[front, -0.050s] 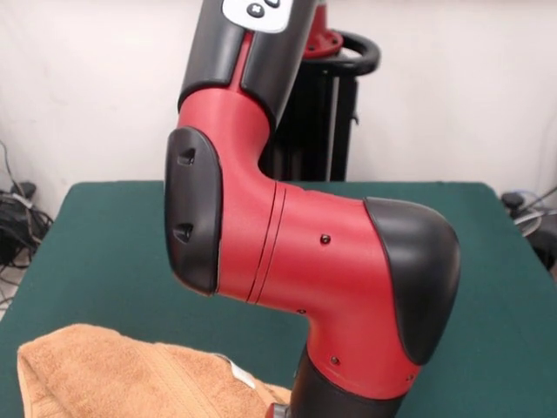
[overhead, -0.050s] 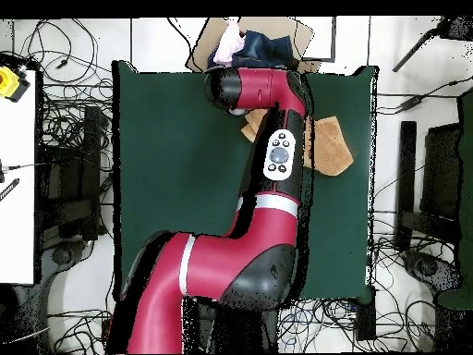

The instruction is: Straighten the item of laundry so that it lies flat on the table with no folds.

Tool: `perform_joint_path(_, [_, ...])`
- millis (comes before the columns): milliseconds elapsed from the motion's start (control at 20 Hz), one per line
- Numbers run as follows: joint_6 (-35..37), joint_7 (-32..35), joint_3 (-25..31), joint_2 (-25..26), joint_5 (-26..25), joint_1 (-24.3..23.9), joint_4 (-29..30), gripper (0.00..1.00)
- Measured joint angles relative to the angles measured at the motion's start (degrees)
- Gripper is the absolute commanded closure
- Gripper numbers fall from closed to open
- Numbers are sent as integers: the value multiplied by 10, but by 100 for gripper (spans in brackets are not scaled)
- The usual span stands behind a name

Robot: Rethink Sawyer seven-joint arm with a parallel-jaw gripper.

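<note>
Spanning most of both views, the green table [front, -0.050s: 104, 235] is lying under the red and black arm [front, -0.050s: 305, 252], which is filling the middle of the front frame. Bunching at that frame's lower left, the orange-tan towel [front, -0.050s: 113, 374] is showing its white tag [front, -0.050s: 241, 376]. The gripper is hiding beneath the arm, so I cannot tell its state.

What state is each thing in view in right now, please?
Towel: bunched, not flat, partly hidden under the arm.
Care tag: exposed on top of the towel.
Table: carries the towel near one edge.
Arm: stretched over the table, above the towel.
Gripper: hidden in both views.
</note>
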Motion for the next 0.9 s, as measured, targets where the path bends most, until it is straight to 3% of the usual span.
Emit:
perform_joint_path(350, [-16,0,0,-55,1,0,72,100])
perform_joint_path(400, [-29,0,0,-84,4,0,113,100])
perform_joint_path(550, [-43,0,0,-118,9,0,162,100])
perform_joint_path(750, [-53,0,0,-215,31,2,281,100])
perform_joint_path(850, [-53,0,0,-229,35,3,297,100])
perform_joint_path(900, [-53,0,-1,-261,45,5,328,100])
